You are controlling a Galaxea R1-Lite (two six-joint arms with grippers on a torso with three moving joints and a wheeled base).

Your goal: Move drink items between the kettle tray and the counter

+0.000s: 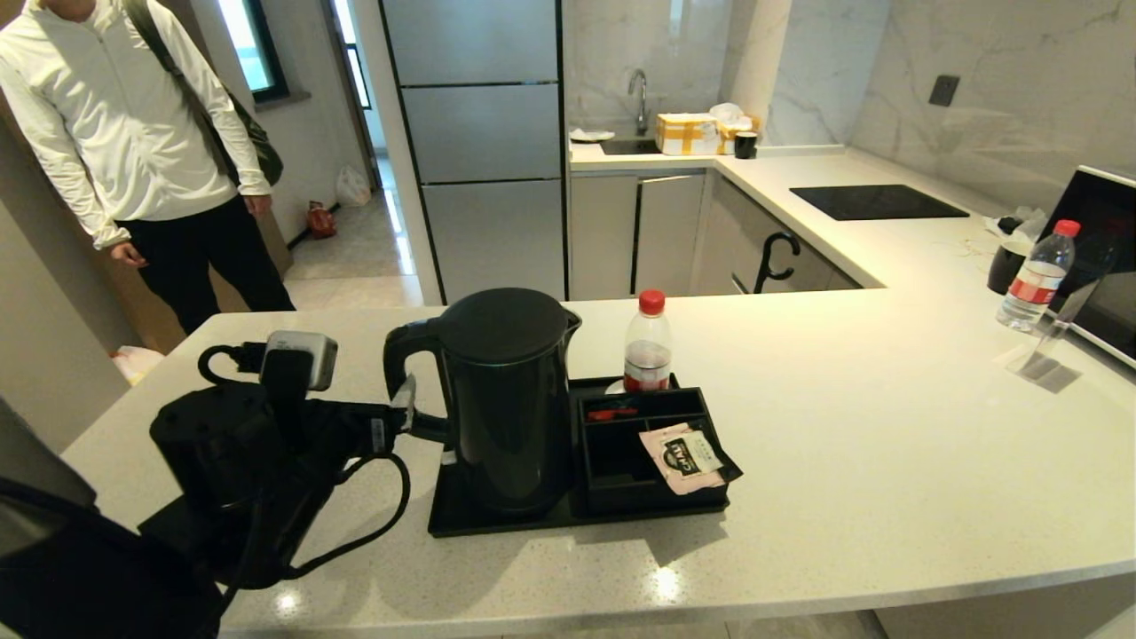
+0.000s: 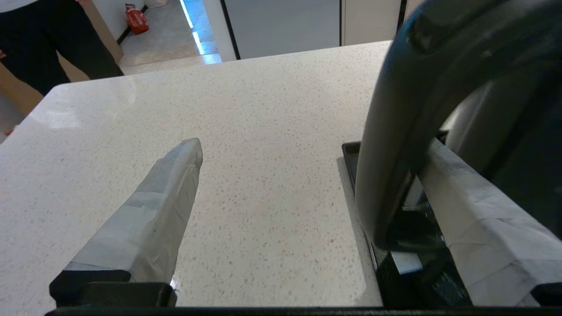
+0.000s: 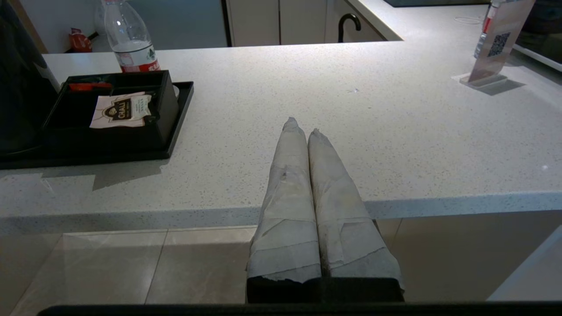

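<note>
So the kettle (image 1: 506, 399) sits on the tray (image 1: 497, 519) on the counter (image 1: 887, 444), bottle (image 1: 647, 342) just behind. Left gripper (image 2: 316, 175) is spread wide around the handle (image 2: 395, 145); only its wrist view shows one finger (image 2: 465, 188) inside the loop. Right gripper (image 3: 303, 131), pressed together, hangs off the counter edge, unseen from the head view.

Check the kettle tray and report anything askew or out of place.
The pink sachet lies crooked, draped over a compartment's edge in the tray rather than flat inside it. The kettle stands upright, nothing spilled.
</note>
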